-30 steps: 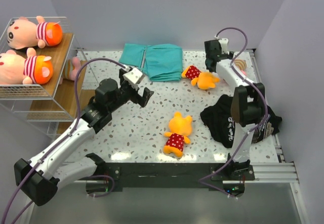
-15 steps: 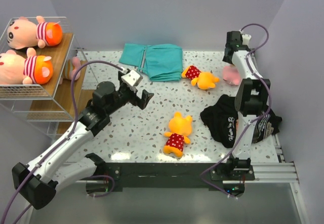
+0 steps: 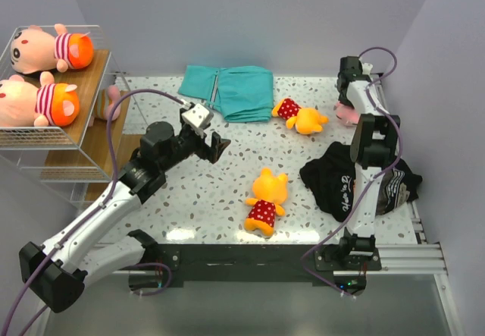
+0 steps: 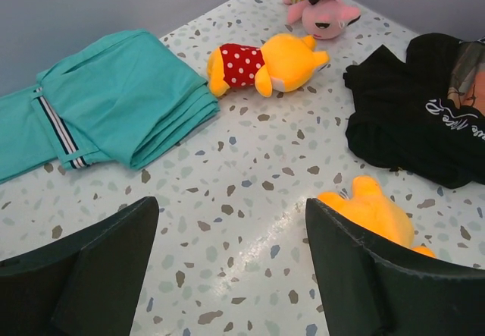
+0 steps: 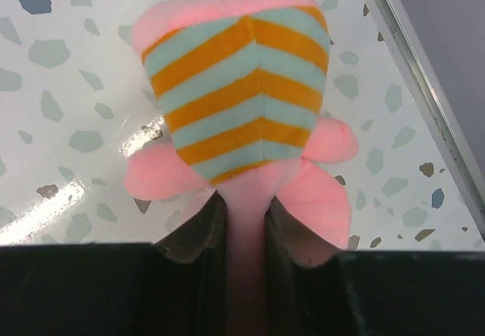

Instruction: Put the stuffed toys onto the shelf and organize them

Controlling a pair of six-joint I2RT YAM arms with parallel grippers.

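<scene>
My right gripper (image 5: 246,215) is shut on a pink stuffed toy (image 5: 242,93) in an orange and teal striped shirt, pinching a fold of its plush against the table at the far right (image 3: 350,114). Two orange toys in red dotted dresses lie on the table, one at the back (image 3: 303,116) (image 4: 265,63) and one near the middle (image 3: 265,199) (image 4: 375,211). My left gripper (image 3: 212,145) (image 4: 231,260) hangs open over bare table left of centre, holding nothing. The shelf (image 3: 76,131) stands at the far left, with two pink toys (image 3: 45,48) (image 3: 42,101) on its top board and another (image 3: 110,101) on a lower one.
A folded teal cloth (image 3: 231,92) (image 4: 114,97) lies at the back centre. A black garment with white lettering (image 3: 341,180) (image 4: 424,116) is heaped at the right, beside the right arm. A metal rail (image 5: 424,78) edges the table right of the held toy.
My right gripper swung to the pink toy at the far right and shut on it. The left arm has hardly moved, its jaws a little narrower.
</scene>
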